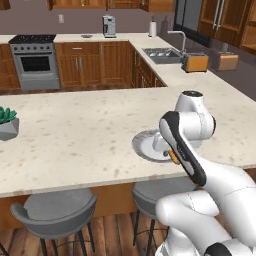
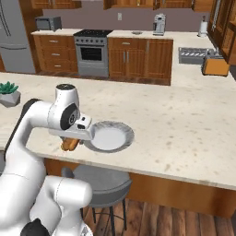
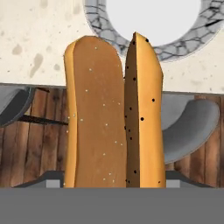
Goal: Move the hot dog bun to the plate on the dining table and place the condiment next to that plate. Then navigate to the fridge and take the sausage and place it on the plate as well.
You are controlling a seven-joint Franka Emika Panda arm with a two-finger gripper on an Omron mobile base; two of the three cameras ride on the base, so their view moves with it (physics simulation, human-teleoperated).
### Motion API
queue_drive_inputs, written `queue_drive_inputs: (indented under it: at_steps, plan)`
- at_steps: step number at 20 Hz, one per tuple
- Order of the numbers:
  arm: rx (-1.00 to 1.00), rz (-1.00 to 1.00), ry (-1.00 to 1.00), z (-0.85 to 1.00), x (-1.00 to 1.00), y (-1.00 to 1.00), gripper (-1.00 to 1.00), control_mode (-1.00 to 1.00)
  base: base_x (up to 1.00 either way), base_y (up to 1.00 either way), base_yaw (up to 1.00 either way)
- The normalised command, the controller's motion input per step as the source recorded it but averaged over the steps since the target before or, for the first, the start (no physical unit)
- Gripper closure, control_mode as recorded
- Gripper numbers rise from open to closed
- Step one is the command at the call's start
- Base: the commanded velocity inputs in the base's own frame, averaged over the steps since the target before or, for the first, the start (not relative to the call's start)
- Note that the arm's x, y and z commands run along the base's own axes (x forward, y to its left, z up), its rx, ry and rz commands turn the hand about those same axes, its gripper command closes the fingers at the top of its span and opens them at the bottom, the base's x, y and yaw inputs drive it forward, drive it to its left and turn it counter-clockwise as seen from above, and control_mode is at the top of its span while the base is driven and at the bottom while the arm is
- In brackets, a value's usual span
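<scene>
The bun (image 3: 113, 113), split into 2 halves, sits clamped in the gripper (image 2: 70, 144) right at the near edge of the counter (image 1: 90, 135), just beside the plate (image 2: 110, 137), above 2 grey stools (image 1: 55, 212).

The hot dog bun (image 3: 111, 113) is golden brown, flecked with pale and dark specks. The plate (image 2: 110, 137) has a plain white centre and a grey, dark-veined marbled rim. The surface (image 1: 80, 135) is cream, mottled with tan spots. Stools (image 1: 55, 212) beneath it are grey
</scene>
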Motion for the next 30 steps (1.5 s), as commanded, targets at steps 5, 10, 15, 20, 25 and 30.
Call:
queue_drive_inputs:
  at_steps: [5, 10, 15, 20, 25, 30]
  plan:
    - [0.05, 0.00, 0.06, -0.01, 1.00, -0.70, 1.00, -1.00, 0.00, 0.00, 0.00]
    - [0.00, 0.01, 0.02, -0.20, 0.97, -0.34, 1.00, -1.00, 0.00, 0.00, 0.00]
    - [0.00, 0.02, 0.01, -0.37, 0.86, -0.01, 1.00, -1.00, 0.00, 0.00, 0.00]
    - [0.00, 0.01, 0.00, -0.48, 0.86, 0.00, 1.00, -1.00, 0.00, 0.00, 0.00]
    - [0.00, 0.00, 0.00, -0.66, 0.43, 0.00, 1.00, -1.00, 0.00, 0.00, 0.00]
    - [0.00, 0.00, 0.00, -0.56, 0.10, 0.00, 1.00, -1.00, 0.00, 0.00, 0.00]
